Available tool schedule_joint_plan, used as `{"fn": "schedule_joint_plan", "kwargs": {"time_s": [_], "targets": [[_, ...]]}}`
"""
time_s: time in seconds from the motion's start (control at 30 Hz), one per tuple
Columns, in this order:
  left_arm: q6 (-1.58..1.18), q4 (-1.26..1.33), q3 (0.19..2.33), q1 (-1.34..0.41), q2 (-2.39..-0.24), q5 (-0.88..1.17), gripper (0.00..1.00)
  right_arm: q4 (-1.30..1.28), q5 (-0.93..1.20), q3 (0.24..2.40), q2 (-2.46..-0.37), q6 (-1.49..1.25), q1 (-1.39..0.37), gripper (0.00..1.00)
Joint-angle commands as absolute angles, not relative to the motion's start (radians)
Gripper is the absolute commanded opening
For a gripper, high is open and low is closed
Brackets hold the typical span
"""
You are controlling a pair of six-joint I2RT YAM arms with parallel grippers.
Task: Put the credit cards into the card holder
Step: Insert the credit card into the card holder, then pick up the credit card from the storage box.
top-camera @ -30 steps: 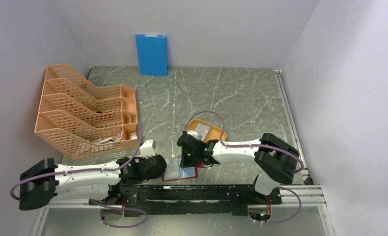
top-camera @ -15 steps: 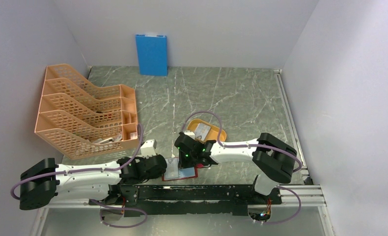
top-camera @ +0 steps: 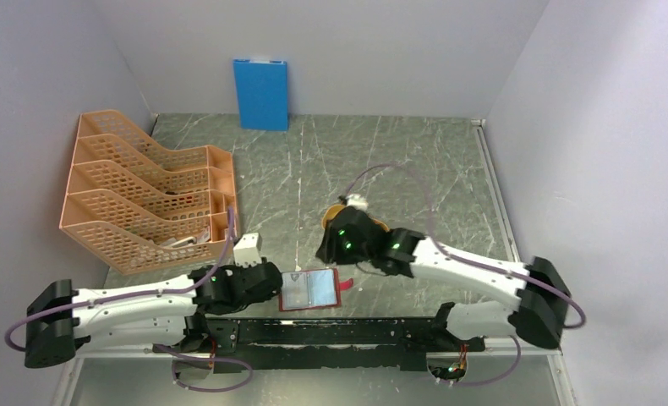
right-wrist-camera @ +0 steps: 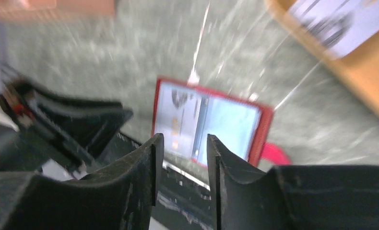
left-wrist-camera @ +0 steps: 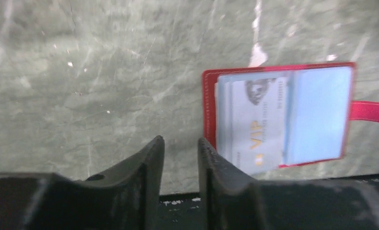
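Grey-green marbled worktop [top-camera: 381, 161], with pale walls [top-camera: 356, 34] on three sides. The card holder [top-camera: 311, 290] lies open and flat at the near edge, about midway along it. Its long axis runs along that edge, tab [top-camera: 345, 286] pointing right, cards [left-wrist-camera: 252, 124] tucked inside. The left claw [left-wrist-camera: 180, 143] and right claw [right-wrist-camera: 183, 141] both stand slightly spread, pinching nothing.

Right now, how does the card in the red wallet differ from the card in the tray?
The wallet card is pale blue with gold VIP lettering. The tray card looks white with dark print, though it is blurred. The wallet card sits in one half of the open wallet, while the tray card lies loose on the orange tray. Both are thin rectangles lying flat.
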State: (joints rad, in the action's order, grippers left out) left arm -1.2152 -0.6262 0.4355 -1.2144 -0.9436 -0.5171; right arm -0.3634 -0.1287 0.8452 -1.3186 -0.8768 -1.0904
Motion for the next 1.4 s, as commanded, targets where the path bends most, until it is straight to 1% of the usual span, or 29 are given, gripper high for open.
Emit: {"fn": "schedule_joint_plan", "kwargs": {"time_s": [0.0, 0.03, 0.1, 0.23, 0.37, 0.53, 0.63, 0.8, 1.03, 1.1, 1.23, 1.37], "targets": [[-1.179, -0.780, 0.553, -1.218, -0.850, -0.635, 0.42, -0.474, -0.243, 0.868, -1.168, -0.801, -0.933, 0.48], [-1.163, -0.786, 0.566, -1.219, -0.836, -0.650, 0.45, -0.466, -0.249, 0.856, -1.149, -0.798, -0.893, 0.53], [-1.122, -0.773, 0.581, -1.218, -0.810, -0.659, 0.49, -0.411, -0.214, 0.814, -1.124, -0.791, -0.801, 0.59], [-1.041, -0.695, 0.592, -1.218, -0.811, -0.634, 0.54, -0.314, -0.028, 0.769, -1.171, -0.800, -0.631, 0.62], [-1.005, -0.628, 0.595, -1.218, -0.831, -0.610, 0.54, -0.184, 0.016, 0.723, -1.236, -0.847, -0.602, 0.64], [-1.005, -0.615, 0.597, -1.218, -0.863, -0.595, 0.54, -0.095, 0.021, 0.691, -1.336, -0.894, -0.573, 0.72], [-1.011, -0.601, 0.586, -1.218, -0.869, -0.581, 0.54, -0.043, 0.031, 0.663, -1.377, -0.914, -0.550, 0.72], [-1.027, -0.594, 0.575, -1.218, -0.883, -0.575, 0.53, 0.036, 0.066, 0.636, -1.438, -0.936, -0.526, 0.67], [-1.042, -0.587, 0.574, -1.218, -0.913, -0.568, 0.52, 0.078, 0.095, 0.636, -1.508, -0.934, -0.514, 0.61], [-1.044, -0.588, 0.575, -1.218, -0.919, -0.567, 0.52, 0.089, 0.104, 0.632, -1.527, -0.933, -0.508, 0.56], [-1.048, -0.591, 0.578, -1.218, -0.926, -0.566, 0.51, 0.097, 0.118, 0.619, -1.546, -0.924, -0.498, 0.43], [-1.049, -0.589, 0.575, -1.218, -0.929, -0.565, 0.50, 0.104, 0.126, 0.595, -1.538, -0.925, -0.485, 0.36]]}}
